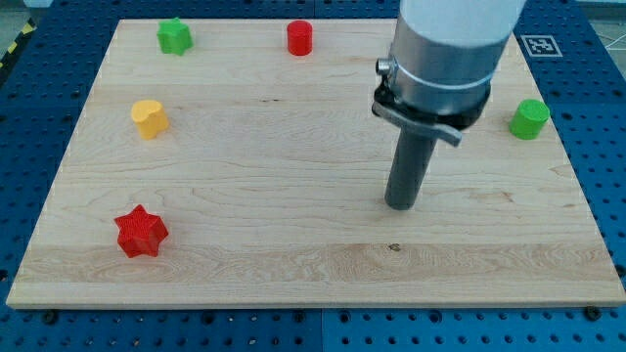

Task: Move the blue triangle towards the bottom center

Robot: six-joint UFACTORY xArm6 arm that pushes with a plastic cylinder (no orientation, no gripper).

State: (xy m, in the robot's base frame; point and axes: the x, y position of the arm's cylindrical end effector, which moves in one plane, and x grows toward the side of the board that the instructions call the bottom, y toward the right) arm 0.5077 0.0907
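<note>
No blue triangle in view, maybe hidden behind my arm; my tip (399,205) sits well below-left of the green cylinder (529,118), no jaws, holding nothing, push unconfirmed.

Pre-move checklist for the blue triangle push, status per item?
1. Blue triangle located: not ok, none visible; it may be hidden behind the arm.
2. My tip visible: ok, on the board right of centre.
3. Tip touching any block: ok, none touched.
4. Bottom centre of board: ok, no block there.
5. Nearest blocks well apart from tip: ok; green cylinder at right, red cylinder at top.
</note>
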